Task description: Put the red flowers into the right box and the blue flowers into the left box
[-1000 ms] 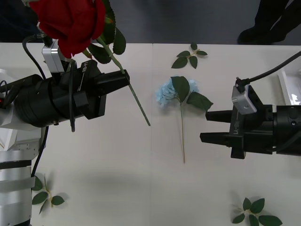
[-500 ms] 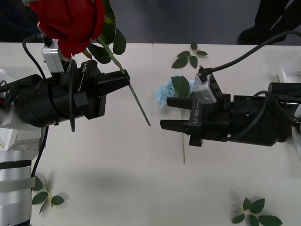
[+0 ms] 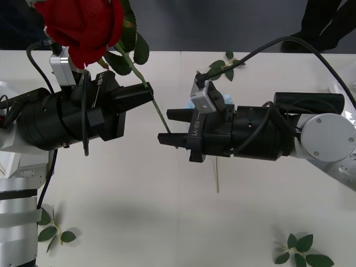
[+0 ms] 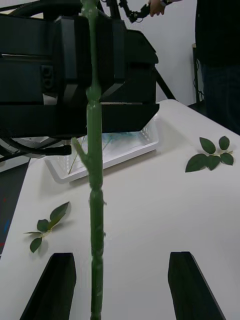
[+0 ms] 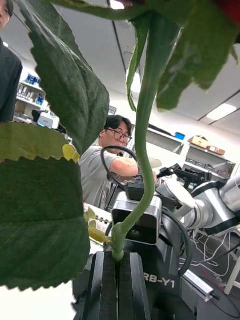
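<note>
A red rose (image 3: pixel 83 28) is held above the table (image 3: pixel 139 222) by the left gripper (image 3: pixel 146 94), whose fingers (image 5: pixel 119 285) are clamped flat together on the green stem (image 3: pixel 161 118). The bloom is raised at about 10 o'clock in the front view, and the stem slants down from the fingers toward 5 o'clock. In from 3 o'clock, the right gripper (image 3: pixel 168 127) is placed at the stem's lower end with its jaws spread wide. In the right wrist view the stem (image 4: pixel 95 200) is seen passing between the two black fingers (image 4: pixel 52 287), nearer one of them; whether either is touched cannot be told. A blue flower (image 3: pixel 194 103) lies on the table at about 1 o'clock of centre, mostly hidden behind the right gripper, with its thin stem (image 3: pixel 216 181) emerging below the arm. Loose leaf sprigs (image 3: pixel 225 65) are scattered at 12, 5 and 7 o'clock. A white tray (image 4: pixel 112 150) with pale stems inside is seen in the right wrist view beyond the left gripper.
</note>
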### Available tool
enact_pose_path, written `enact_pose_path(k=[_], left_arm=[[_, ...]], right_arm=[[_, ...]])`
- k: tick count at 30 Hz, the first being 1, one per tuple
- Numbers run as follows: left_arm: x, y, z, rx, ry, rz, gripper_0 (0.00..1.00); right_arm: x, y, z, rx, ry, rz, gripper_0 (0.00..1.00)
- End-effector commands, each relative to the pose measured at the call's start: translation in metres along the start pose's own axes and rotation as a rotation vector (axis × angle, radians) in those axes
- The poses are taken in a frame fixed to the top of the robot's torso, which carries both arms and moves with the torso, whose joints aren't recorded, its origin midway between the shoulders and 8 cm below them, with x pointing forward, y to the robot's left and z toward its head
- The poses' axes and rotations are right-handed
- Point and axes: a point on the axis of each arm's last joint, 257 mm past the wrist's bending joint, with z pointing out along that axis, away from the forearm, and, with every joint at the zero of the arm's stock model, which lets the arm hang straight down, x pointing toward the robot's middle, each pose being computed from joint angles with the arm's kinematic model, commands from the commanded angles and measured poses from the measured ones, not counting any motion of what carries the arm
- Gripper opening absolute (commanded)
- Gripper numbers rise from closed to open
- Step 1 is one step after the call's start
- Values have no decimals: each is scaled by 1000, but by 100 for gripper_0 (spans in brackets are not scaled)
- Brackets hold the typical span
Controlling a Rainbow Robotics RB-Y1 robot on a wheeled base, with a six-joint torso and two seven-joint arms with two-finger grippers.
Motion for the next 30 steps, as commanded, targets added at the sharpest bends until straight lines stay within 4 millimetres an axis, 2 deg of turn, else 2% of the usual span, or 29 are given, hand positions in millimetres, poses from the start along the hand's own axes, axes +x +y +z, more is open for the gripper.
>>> enact_pose_path(k=[1,4,9,10,11,12,26,27,28,29,30], left_arm=[[-7,-13,6,37,5,68,0],[-7,-13,6,37,5,68,0],[-7,-13,6,37,5,68,0],[-7,-13,6,37,5,68,0],[-7,-13,6,37,5,68,0],[-7,-13,6,37,5,68,0],[-7,-13,6,37,5,68,0],[-7,-13,6,37,5,68,6],[-7,-13,6,37,5,68,21],[-7,-13,6,37,5,68,68],[-7,-13,6,37,5,68,100]], right_arm=[[-18,-2,13,-11,-32,-53,54],[-17,-3,21,-19,-28,-51,46],[-15,-3,28,-29,-22,-46,45],[-14,-3,28,-29,-20,-43,37],[-14,-3,29,-29,-21,-39,6],[-14,-3,29,-30,-22,-37,0],[-11,-1,27,-38,-16,-1,0],[-11,-2,26,-37,-16,-1,0],[-11,-1,26,-39,-15,2,0],[-11,-2,25,-39,-14,2,0],[-10,-2,25,-37,-12,5,0]])
